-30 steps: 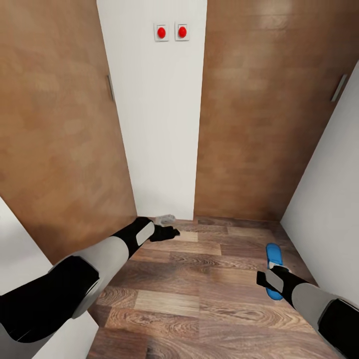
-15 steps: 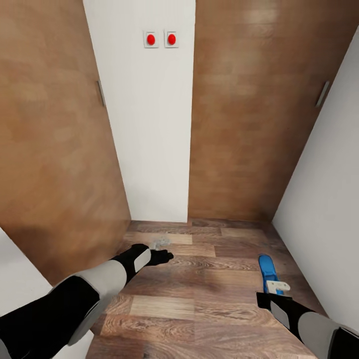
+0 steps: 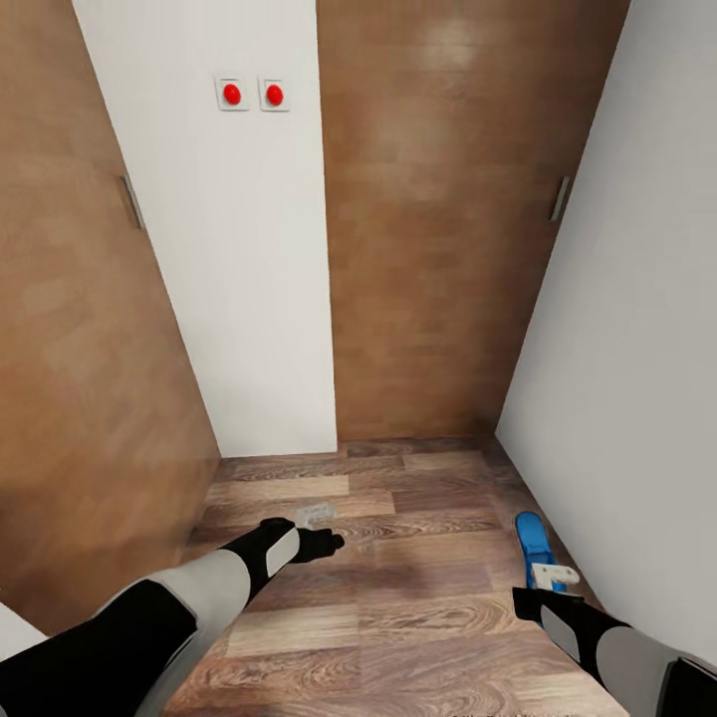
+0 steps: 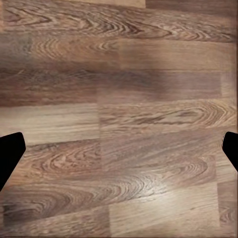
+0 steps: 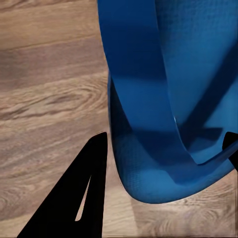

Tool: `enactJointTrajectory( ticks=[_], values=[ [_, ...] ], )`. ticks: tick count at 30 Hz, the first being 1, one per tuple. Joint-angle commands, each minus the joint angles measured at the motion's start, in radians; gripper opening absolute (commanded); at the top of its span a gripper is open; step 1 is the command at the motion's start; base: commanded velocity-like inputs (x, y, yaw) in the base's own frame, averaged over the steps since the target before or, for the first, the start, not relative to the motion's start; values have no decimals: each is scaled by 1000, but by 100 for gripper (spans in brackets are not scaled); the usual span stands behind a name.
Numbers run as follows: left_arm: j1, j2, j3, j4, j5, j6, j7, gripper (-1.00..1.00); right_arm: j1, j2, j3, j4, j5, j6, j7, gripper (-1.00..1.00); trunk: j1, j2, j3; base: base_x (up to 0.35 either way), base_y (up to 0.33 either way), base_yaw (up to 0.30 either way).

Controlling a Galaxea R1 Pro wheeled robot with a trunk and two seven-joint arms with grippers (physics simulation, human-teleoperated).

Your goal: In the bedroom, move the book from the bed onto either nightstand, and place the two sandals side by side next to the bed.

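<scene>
Right gripper (image 3: 546,576): clamped on one blue sandal (image 3: 534,541), carried above the floor (image 3: 418,597).
Left gripper (image 4: 119,148): spread wide, empty.
Progress: early; sandal placement and book judged pending.

Three cameras: one high on the head, one close on each wrist.

The head camera looks forward and steeply down into a narrow corner, taking in two wooden doors (image 3: 428,229), a white wall (image 3: 239,279) with two red buttons (image 3: 253,95) at upper left, and the plank floor (image 3: 398,597) across the lower frame, both arms entering from the bottom corners. The left wrist camera faces straight down, well above the floor (image 4: 119,119), its dark fingertips (image 4: 10,153) at the side edges. The right wrist camera sits very near a blue sandal (image 5: 168,99), the same sandal (image 3: 533,538) that lies at lower right in the head view. All three share the floor.
</scene>
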Motion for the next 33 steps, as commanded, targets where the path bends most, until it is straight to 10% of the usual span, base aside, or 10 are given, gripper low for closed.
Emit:
enactJointTrajectory(
  ticks=[1,19,33],
  values=[
    [0,0,-7,7,6,2,-2,100,0,-1,8,-4,-7,5,-3,-100,-4,7,3,0,0,-300],
    [3,1,-1,32,7,-2,26,100,16,-1,10,-3,-3,11,87,-100,-73,133,63,0,0,-91],
    [78,10,1,78,7,-4,27,100,191,-1,10,-2,-3,-53,96,-100,-127,231,107,0,0,0]
  ],
)
